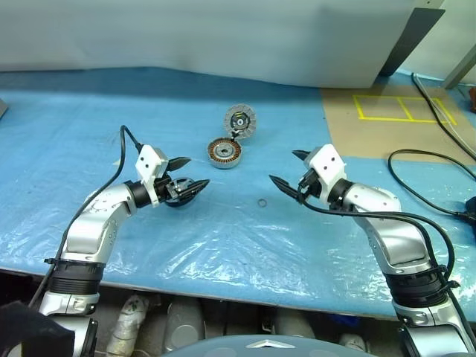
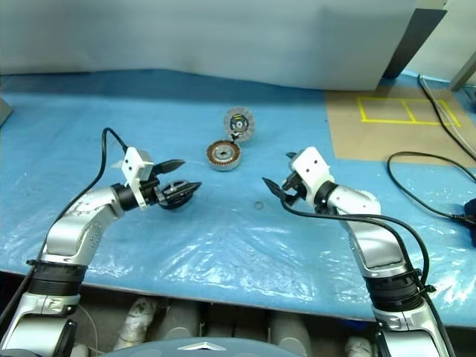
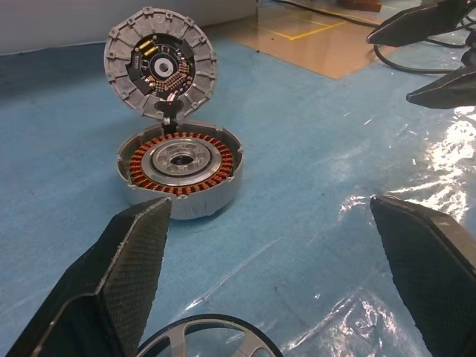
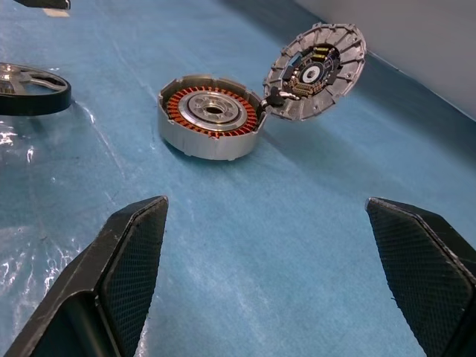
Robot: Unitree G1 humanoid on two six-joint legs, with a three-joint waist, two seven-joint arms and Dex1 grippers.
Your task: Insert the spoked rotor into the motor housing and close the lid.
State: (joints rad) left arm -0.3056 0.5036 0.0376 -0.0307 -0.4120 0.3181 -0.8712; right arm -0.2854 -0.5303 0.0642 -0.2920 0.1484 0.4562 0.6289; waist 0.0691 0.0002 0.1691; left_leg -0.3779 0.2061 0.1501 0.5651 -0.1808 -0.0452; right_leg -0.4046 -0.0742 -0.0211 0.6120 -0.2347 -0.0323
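The motor housing [image 1: 224,153], a silver puck with copper windings, lies open at the table's middle. Its lid [image 1: 240,120] stands tilted up behind it, joined at the rim, ribbed inner face showing. The spoked rotor [image 3: 201,338], a black ring with thin spokes, lies flat on the blue sheet directly under my left gripper [image 1: 192,172]. That gripper hovers open just above it, left of the housing, holding nothing. My right gripper [image 1: 284,166] is open and empty to the right of the housing, pointing toward it, and the rotor [image 4: 30,88] lies beyond on the far side.
A tiny loose ring [image 1: 262,203] lies on the sheet between the grippers. A brown board with yellow tape [image 1: 401,108] lies at the back right. Black cables [image 1: 428,160] run along the right side. A grey wall closes the back of the table.
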